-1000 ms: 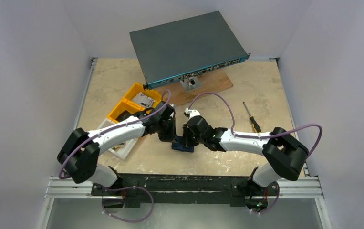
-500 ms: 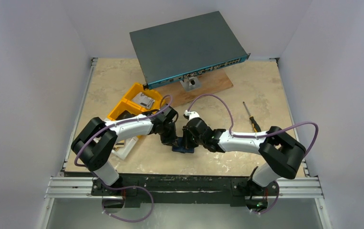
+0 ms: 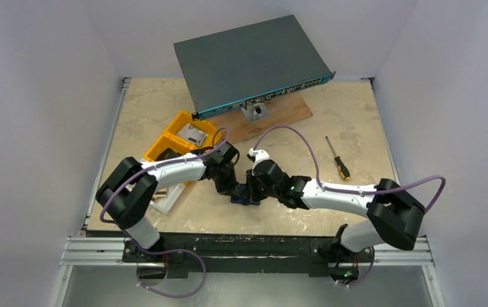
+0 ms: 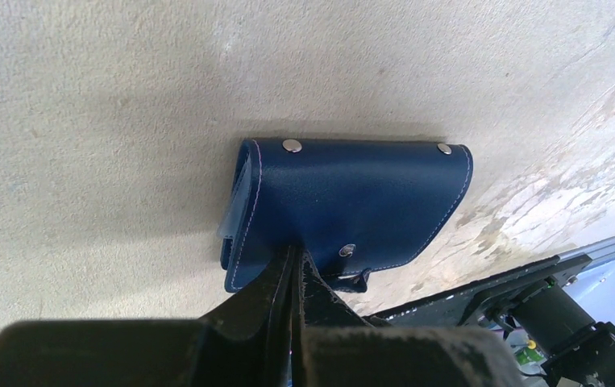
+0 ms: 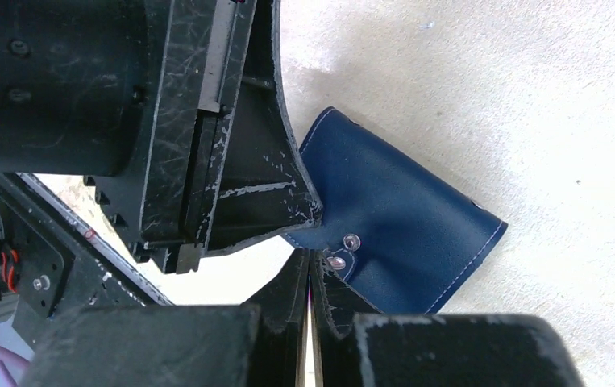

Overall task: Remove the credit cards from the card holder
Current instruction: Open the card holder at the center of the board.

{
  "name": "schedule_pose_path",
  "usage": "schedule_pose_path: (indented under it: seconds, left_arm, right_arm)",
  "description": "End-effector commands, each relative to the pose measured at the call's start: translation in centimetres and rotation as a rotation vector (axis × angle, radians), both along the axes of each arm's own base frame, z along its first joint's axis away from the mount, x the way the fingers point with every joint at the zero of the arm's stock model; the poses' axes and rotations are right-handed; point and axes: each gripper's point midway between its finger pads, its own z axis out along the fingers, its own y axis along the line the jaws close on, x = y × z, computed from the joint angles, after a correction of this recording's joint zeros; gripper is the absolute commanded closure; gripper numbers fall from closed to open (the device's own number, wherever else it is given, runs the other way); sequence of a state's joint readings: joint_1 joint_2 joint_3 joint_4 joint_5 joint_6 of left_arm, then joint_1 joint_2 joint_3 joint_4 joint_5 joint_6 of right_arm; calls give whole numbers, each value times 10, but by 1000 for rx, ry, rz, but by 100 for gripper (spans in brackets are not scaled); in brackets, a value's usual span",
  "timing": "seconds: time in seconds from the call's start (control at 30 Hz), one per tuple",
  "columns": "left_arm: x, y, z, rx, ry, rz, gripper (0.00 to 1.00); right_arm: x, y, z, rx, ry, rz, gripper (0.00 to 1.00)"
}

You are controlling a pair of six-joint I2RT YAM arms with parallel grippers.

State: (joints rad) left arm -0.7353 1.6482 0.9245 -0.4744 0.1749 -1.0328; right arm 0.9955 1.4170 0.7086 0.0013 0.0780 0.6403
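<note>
Early days on this one: the card holder [image 4: 352, 201] lies flat on the table [image 4: 126, 97], folded shut, navy cover up, just in front of the two arm bases and at 6 o'clock from the middle of the table in the overhead view. No credit cards are out anywhere I can see, so by my reckoning nothing is extracted yet. The cover has yet to be opened and every card has yet to be drawn. The only hint of the inside is a pale clear sleeve edge [image 4: 228, 219] peeking from the holder's 9 o'clock end in the left wrist view.

Both arms crowd in on it now. The left fingers [image 4: 276, 282] come at it from 10 o'clock in the overhead view, clenched tight with no gap between them. Their tips rest on the cover's near edge, right beside the small stud [image 4: 348, 250]. They look to be pressing down, not gripping.

The right fingers [image 5: 338, 302] arrive from 3 o'clock, also clamped together. Their tips sit right against the tab [image 5: 338, 263] with its snap. Whether they nip that tab or merely touch it, I cannot tell from here. My guess is that the flap gets worked open next, one arm steadying and the other prying
</note>
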Motion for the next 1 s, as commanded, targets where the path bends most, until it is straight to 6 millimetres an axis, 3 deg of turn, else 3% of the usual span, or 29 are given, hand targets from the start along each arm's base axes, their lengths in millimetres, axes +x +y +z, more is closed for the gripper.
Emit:
schedule_pose_path:
  seconds: [0.0,0.2,0.3,0.33,0.5,0.57,0.73,0.97]
  left_arm:
    - [1,31,-29,174,-23,9,100]
    - [12,17,-3,116,-98,-57,100]
    - [13,9,8,78,-121,-96,100]
    - [14,6,11,65,-126,-110,100]
    - [14,-10,30,3,-175,-189,99]
    - [13,-16,39,-28,-204,-215,91]
    - [12,-31,56,-65,-276,-287,74]
    - [6,-40,47,-12,-267,-360,68]
  right_arm:
    - [-10,1,5,33,-5,25,100]
    - [-37,1,-12,47,54,72,100]
    - [-37,0,-11,55,61,48,100]
    - [-35,-2,-9,54,49,31,99]
    - [-23,-16,15,63,-7,-62,65]
    - [-14,-26,21,35,-33,-111,58]
    - [7,-55,12,-17,-13,-225,53]
    - [23,-86,8,15,15,-313,52]
